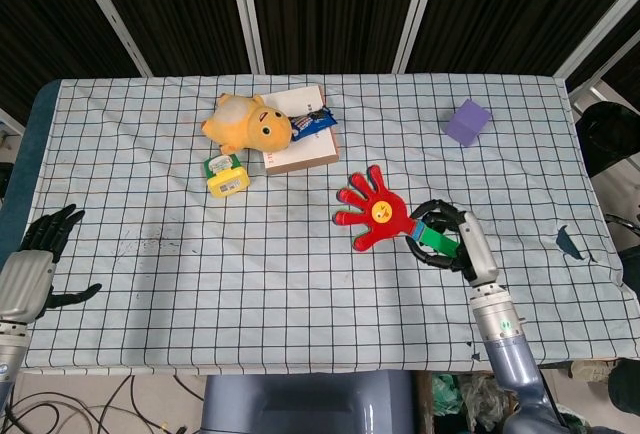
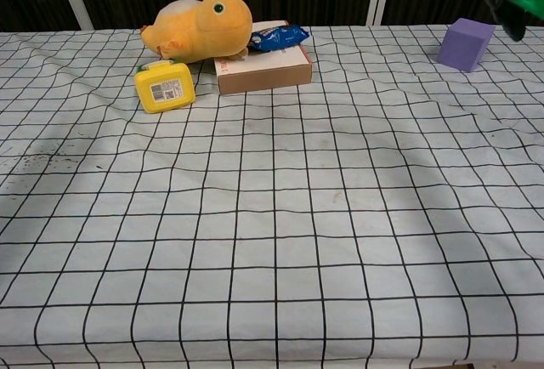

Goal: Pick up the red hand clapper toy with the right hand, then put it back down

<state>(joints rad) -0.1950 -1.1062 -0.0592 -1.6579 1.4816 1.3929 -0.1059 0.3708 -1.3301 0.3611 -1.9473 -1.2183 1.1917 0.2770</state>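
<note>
Your right hand (image 1: 447, 236) grips the red hand clapper toy (image 1: 375, 211) only by its green handle, lifted high above the checked tablecloth (image 1: 300, 274), so lowering fast could let it pivot and slip

Silver-grey hands (image 1: 476, 251) with black fingers (image 1: 436, 209) — blue-grey forearm (image 1: 515, 379), small green-lit mark at the wrist.
</note>
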